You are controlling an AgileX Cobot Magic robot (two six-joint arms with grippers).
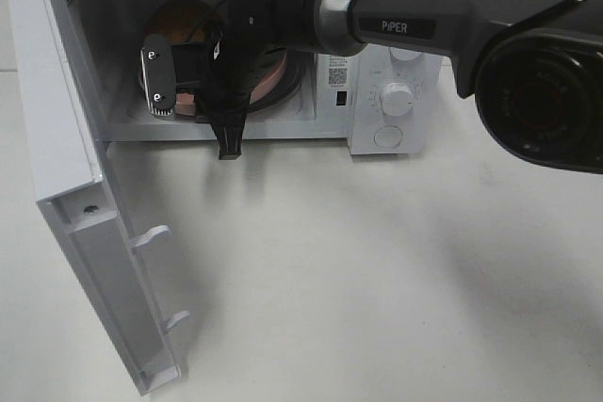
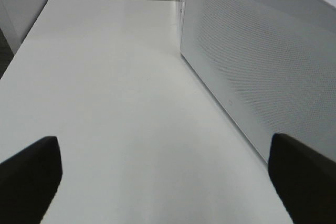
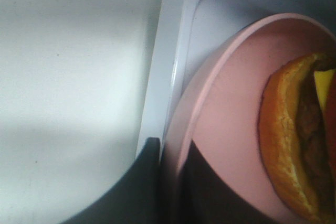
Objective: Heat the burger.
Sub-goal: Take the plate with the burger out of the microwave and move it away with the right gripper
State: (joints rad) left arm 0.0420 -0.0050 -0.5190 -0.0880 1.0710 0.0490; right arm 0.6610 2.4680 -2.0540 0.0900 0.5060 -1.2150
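Reaching into the open microwave (image 1: 396,91) from the right side of the high view, my right arm (image 1: 443,21) crosses the middle and puts my right gripper (image 1: 203,91) at the mouth of the cavity. Its fingers close on the rim of the pink plate (image 3: 226,124): in my right wrist view one dark finger (image 3: 142,182) lies outside the rim and the other sits on the plate's inner face, with the rim pinched between them. The burger (image 3: 294,140) lies on that plate, its golden-brown bun, a corner of yellow cheese and the dark patty showing. From above I can see the top of its bun inside the microwave, behind my wrist. The plate sits just past the white front sill of the cavity. The microwave door (image 1: 85,233) hangs wide open at the left. My left gripper (image 2: 168,182) is spread wide with nothing between its fingers, over the white table (image 2: 115,103), beside the door's dotted panel.
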